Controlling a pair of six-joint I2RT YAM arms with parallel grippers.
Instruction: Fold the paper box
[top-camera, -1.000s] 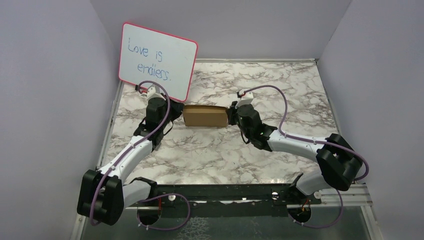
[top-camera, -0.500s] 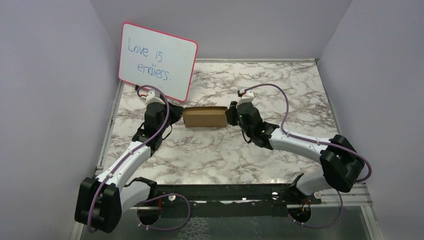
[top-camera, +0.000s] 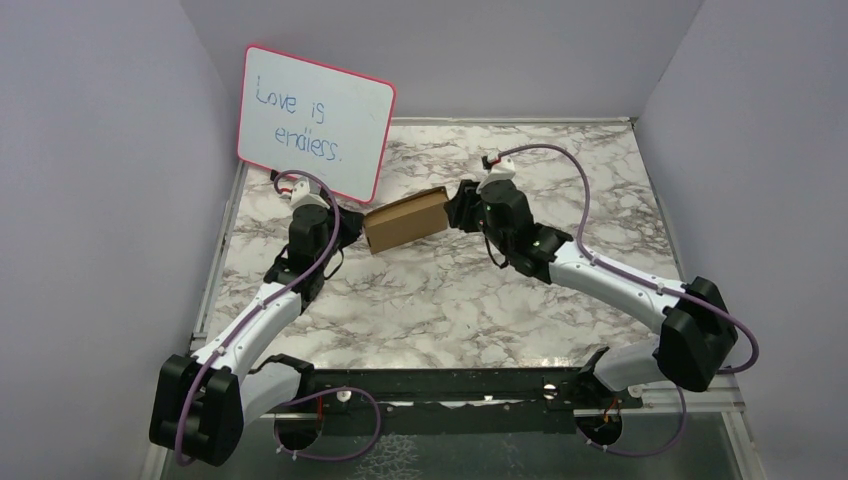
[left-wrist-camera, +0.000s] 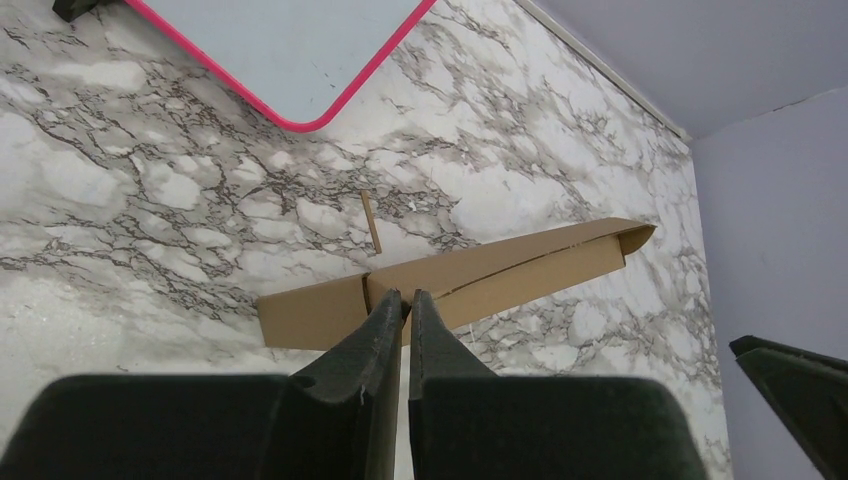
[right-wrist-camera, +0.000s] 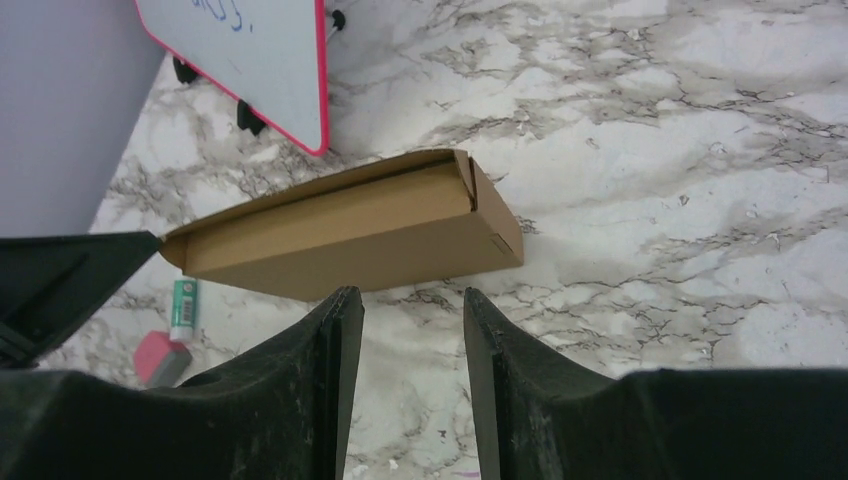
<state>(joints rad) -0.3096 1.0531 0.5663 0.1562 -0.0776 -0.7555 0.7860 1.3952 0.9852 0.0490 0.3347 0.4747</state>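
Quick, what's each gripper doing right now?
Left gripper: closed, pinching the paper box at its edge.
Right gripper: open, holding nothing.

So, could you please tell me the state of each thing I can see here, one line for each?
left end effector: shut on one end of the paper box
right end effector: open, nothing between its fingers
paper box: folded into a shallow box, lid almost shut
whiteboard: standing, written on
marker: lying flat
eraser: lying flat
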